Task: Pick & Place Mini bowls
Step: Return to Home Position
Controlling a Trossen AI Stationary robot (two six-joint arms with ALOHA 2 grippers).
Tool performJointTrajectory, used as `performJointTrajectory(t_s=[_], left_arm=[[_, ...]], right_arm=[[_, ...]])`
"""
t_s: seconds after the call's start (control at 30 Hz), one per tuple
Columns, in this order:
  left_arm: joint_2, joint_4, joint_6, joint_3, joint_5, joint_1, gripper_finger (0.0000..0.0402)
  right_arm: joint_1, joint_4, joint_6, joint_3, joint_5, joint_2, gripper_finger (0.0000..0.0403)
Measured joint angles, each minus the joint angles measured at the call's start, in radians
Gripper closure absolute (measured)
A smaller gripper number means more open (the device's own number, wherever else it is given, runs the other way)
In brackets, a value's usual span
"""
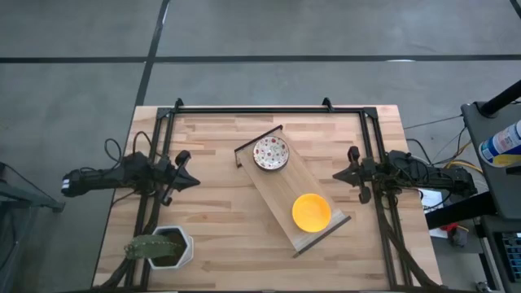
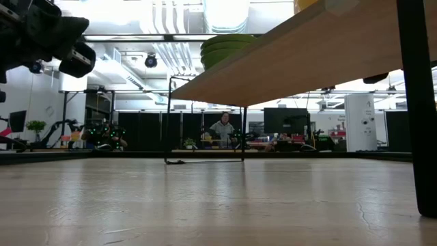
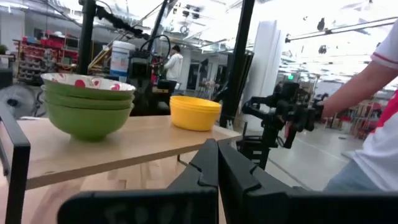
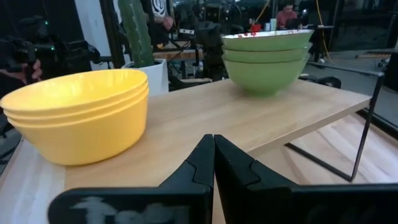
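Judging from how things lay, the placing looked finished: the mini bowls (image 1: 270, 153) stood in 2 stacks at opposite ends of the shelf (image 1: 281, 185), well apart, and none lay loose on the tabletop (image 1: 220, 138). What seemed left was only for the arms to settle at rest. The left gripper (image 1: 194, 181) and the right gripper (image 1: 336, 176) lay at either side of the shelf, apart from it and holding nothing. Each wrist view showed its own jaws clenched together, empty.

The high view gave the layout but showed each stack as 1 disc, 1 patterned and 1 yellow. The wrist views supplied the count. The patterned stack (image 3: 87, 102) was 3 nested bowls, green outside with red-speckled white rims. The yellow stack (image 4: 78, 115) was likewise 3 deep. The low view saw the shelf mostly from beneath, with only slivers of the bowls above its edge. The potted plant (image 1: 163, 247) sat at 1 corner, clear of everything.
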Motion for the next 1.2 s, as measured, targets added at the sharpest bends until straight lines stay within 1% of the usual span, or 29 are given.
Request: performJointTrajectory(t_s=[0.2, 0.3, 0.43, 0.6, 0.77, 0.87, 1.2], left_arm=[[0.000, -0.008, 0.010, 0.000, -0.002, 0.000, 0.0402], [0.000, -0.010, 0.013, -0.001, -0.001, 0.000, 0.0402], [0.000, -0.020, 0.032, -0.001, 0.000, 0.000, 0.0401], [0.000, -0.020, 0.044, -0.001, 0.002, 0.000, 0.0401], [0.000, -0.020, 0.068, -0.001, -0.004, 0.000, 0.0401], [0.000, -0.046, 0.081, -0.001, -0.007, 0.000, 0.0402], [0.000, -0.070, 0.030, -0.001, -0.007, 0.000, 0.0401]], right_arm=[[0.000, 0.043, 0.026, 0.000, 0.003, 0.000, 0.0394], [0.000, 0.030, 0.033, 0.000, 0.003, 0.000, 0.0394], [0.000, 0.007, -0.016, -0.005, -0.032, 0.000, 0.0394], [0.000, 0.034, -0.017, -0.043, -0.026, 0.001, 0.0394], [-0.001, 0.046, -0.057, -0.047, 0.004, 0.001, 0.0394], [0.000, 0.048, -0.048, -0.047, 0.006, 0.001, 0.0394], [0.000, 0.051, -0.045, -0.048, 0.006, 0.003, 0.0394]])
